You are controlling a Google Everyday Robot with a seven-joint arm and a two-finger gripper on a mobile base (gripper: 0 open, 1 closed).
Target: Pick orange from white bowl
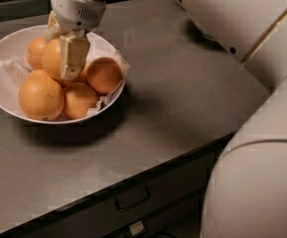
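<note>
The white bowl [4,90] stands at the back left of the grey counter, lined with crinkled paper and holding several oranges. My gripper [61,43] reaches down into the bowl from above. Its fingers [72,56] are closed on either side of a large orange [51,58] at the top of the pile; the far finger is mostly hidden behind the fruit. That orange sits slightly above its neighbours. Another large orange [40,95] lies at the bowl's front left, and smaller ones lie at the right [103,74] and front [79,99].
The grey counter [173,108] stretches to the right and front of the bowl. Its front edge runs diagonally, with a dark drawer and handle [132,199] beneath. My own bulky white arm [257,172] fills the right side. A dark tiled wall lies behind.
</note>
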